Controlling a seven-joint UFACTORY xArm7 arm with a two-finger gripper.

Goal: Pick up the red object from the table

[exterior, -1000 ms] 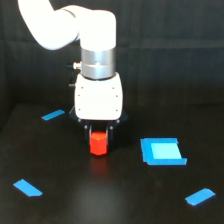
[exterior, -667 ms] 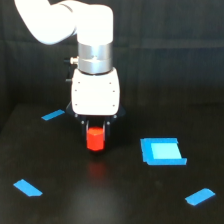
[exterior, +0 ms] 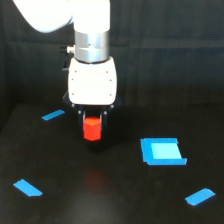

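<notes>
The red object (exterior: pixel 92 129) is a small red-orange block held between the dark fingers of my gripper (exterior: pixel 92 131), below the white wrist housing (exterior: pixel 92 82). It hangs clear above the black table (exterior: pixel 110 195); a faint red reflection shows on the table beneath it. The gripper is shut on the block, whose lower half shows between the fingers. The fingertips are dark and hard to tell from the background.
A square light-blue flat piece (exterior: pixel 161 151) lies at the exterior view's right. Small blue flat markers lie at the back left (exterior: pixel 53 115), front left (exterior: pixel 27 187) and front right (exterior: pixel 200 196). A dark backdrop stands behind the arm.
The arm has risen with the red block in the gripper, and it has shifted slightly toward the exterior view's left. The blue pieces have not moved.
</notes>
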